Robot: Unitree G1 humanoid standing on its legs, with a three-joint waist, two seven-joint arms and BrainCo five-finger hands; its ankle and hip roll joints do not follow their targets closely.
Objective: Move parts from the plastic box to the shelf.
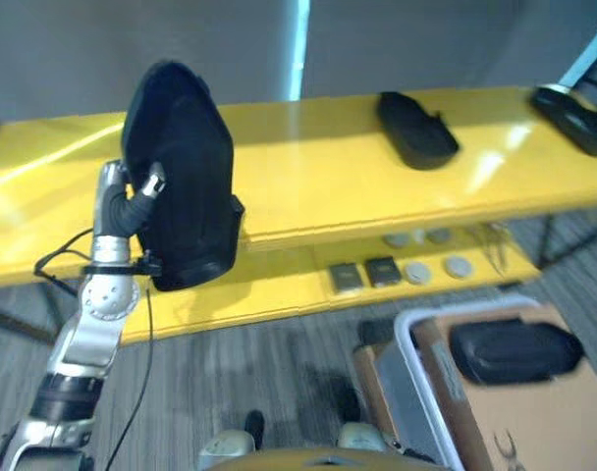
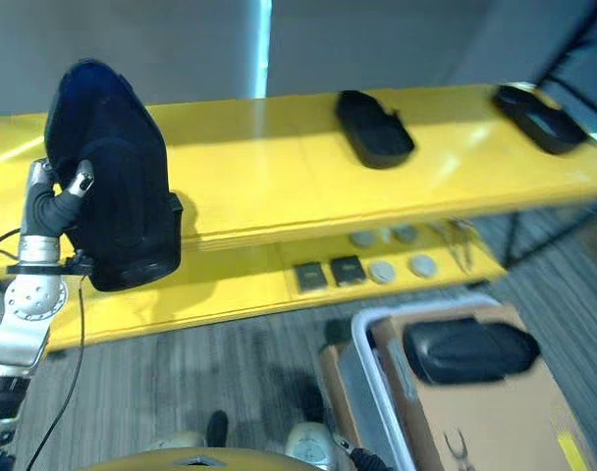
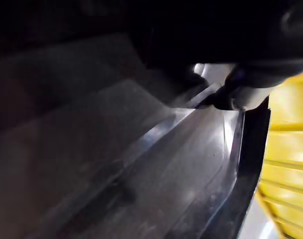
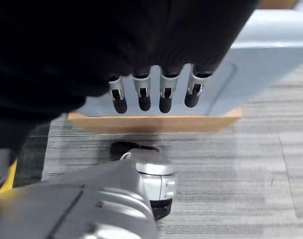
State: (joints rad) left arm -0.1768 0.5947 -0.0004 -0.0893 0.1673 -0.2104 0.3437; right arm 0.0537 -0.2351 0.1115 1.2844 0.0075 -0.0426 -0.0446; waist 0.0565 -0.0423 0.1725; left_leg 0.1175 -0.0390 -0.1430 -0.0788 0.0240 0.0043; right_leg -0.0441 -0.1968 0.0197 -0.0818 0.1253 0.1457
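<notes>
Left robot hand (image 1: 141, 201) grips a large black moulded part (image 1: 181, 177), smooth, rounded at the top, held upright against the front edge of the glossy yellow shelf (image 1: 318, 167). Two more black parts (image 1: 416, 128) lie flat on the top shelf. Another black part (image 1: 515, 350) rests on cardboard in the pale plastic box (image 1: 416, 373) on the grey ribbed carpet. Right robot hand (image 4: 151, 94): fingers straight, relaxed, empty, beside the box.

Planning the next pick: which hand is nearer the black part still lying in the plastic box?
Right. The right hand hangs by the plastic box wall, fingers relaxed. The left hand is up at the shelf, holding another black part, away from the black part in the box.
</notes>
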